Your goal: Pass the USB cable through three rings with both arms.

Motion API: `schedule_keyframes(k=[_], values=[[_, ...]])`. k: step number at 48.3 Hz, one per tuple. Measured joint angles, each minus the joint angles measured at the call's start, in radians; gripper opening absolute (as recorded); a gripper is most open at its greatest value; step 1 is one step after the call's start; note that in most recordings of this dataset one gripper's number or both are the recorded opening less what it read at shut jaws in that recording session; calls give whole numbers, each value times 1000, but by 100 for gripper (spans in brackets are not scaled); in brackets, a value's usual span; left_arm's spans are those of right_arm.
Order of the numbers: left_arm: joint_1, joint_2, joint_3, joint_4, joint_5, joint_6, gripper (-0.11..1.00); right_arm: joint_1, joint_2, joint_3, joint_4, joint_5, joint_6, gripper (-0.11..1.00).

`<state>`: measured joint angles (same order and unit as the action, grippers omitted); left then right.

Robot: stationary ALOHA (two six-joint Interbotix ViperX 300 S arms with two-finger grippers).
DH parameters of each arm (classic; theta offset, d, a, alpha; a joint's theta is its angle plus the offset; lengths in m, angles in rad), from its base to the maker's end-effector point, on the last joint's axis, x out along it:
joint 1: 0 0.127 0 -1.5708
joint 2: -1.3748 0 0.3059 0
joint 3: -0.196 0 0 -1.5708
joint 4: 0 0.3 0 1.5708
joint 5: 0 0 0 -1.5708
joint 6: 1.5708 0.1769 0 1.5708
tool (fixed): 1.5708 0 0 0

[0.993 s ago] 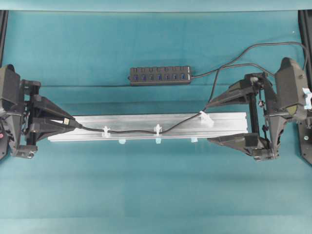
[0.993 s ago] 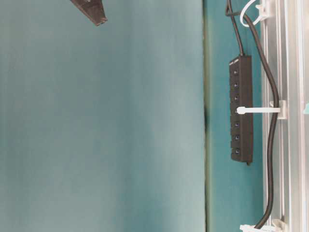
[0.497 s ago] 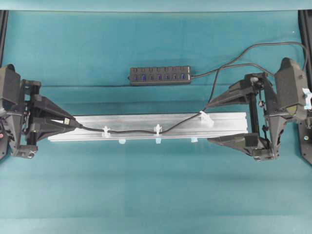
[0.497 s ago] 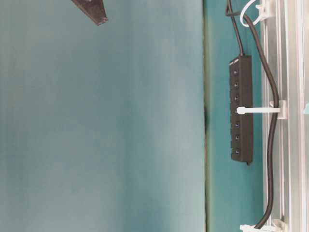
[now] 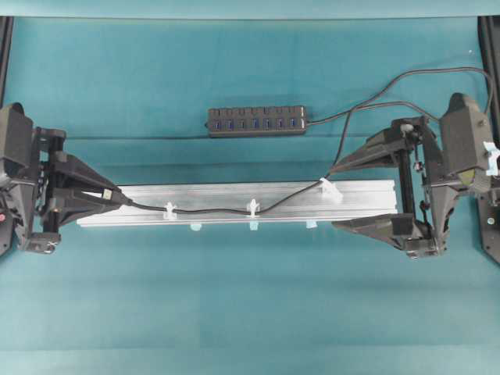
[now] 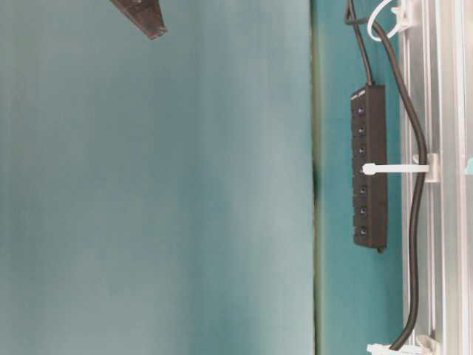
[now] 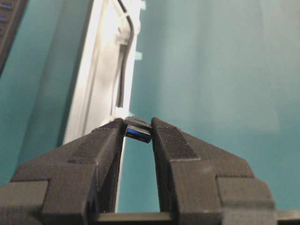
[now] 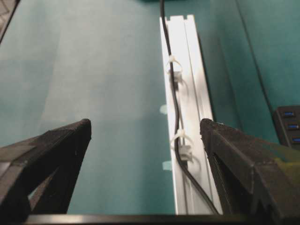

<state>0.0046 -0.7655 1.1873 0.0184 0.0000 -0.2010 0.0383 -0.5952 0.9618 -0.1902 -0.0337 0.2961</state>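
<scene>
USB plug (image 7: 138,131) — in L gripper (image 7: 138,136)

- No readable text, label, brand, number or sign appears in any view.
- The black hub (image 5: 257,122) at about twelve o'clock of the overhead view shows only blue sockets, no lettering.
- The silver rail (image 5: 234,205) bears no markings.

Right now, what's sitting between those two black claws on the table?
In the overhead view, a silver rail spans the stretch between the left gripper and right gripper. The three rings stand on it, with the USB cable running through them.
</scene>
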Motion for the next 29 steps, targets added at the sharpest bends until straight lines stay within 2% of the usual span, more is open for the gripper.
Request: schedule_keyframes(k=[29], values=[[0, 0, 0, 0, 0, 0, 26, 2, 2, 5, 0, 0, 0, 66]])
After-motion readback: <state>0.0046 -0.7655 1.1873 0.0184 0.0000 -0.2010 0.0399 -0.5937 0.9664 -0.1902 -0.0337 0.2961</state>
